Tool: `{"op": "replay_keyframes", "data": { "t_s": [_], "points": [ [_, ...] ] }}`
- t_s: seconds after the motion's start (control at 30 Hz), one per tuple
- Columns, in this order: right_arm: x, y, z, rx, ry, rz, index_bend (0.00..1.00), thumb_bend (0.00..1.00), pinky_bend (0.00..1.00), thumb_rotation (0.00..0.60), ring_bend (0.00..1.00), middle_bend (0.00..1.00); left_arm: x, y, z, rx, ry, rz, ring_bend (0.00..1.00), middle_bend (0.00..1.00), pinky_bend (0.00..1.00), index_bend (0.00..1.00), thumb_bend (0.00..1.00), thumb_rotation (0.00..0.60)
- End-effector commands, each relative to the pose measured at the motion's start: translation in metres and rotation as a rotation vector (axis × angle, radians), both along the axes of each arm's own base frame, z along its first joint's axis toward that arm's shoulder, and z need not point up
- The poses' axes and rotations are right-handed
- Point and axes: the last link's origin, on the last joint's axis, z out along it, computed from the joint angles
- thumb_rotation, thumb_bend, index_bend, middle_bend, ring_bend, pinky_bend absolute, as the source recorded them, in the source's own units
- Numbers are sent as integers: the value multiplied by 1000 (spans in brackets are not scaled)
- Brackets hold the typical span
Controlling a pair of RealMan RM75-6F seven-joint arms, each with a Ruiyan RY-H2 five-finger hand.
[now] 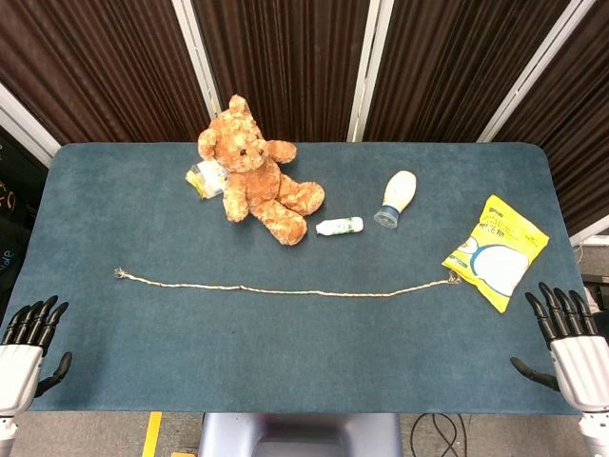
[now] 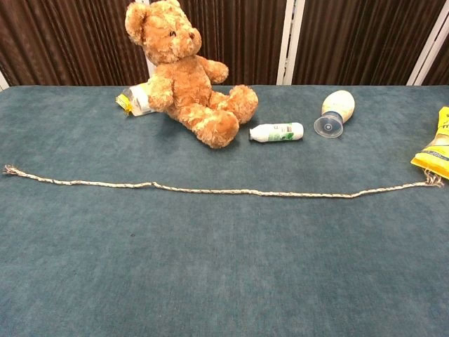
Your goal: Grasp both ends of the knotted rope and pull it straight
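Observation:
A thin pale rope (image 1: 285,288) (image 2: 224,189) lies nearly straight across the blue table, its frayed left end (image 1: 120,274) (image 2: 10,170) and right end (image 1: 453,280) (image 2: 433,182) both free. No knot shows along it. My left hand (image 1: 23,343) hangs at the front left corner, fingers spread, holding nothing and well clear of the rope. My right hand (image 1: 569,338) sits at the front right corner, fingers apart and empty, below the snack bag. The chest view shows neither hand.
A brown teddy bear (image 1: 255,171) sits at the back with a small yellow packet (image 1: 204,178) beside it. A small white bottle (image 1: 340,226) and a larger white bottle (image 1: 398,197) lie mid-table. A yellow snack bag (image 1: 497,249) touches the rope's right end.

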Motion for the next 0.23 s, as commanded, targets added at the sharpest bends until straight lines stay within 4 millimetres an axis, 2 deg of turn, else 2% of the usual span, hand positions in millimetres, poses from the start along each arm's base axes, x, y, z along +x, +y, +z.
{"op": "replay_keyframes", "data": {
  "t_s": [0.03,0.23],
  "points": [
    [-1,3,-1,17,2,-15,0,175,0,465,0,0,0,-1,2,-4,-1,-7,0,0,81,0,417,600],
    [0,4,-4,35,9,-13,0,174,0,465,0,0,-1,-1,4,0,-7,-21,0,0,81,0,417,600]
  ]
}}
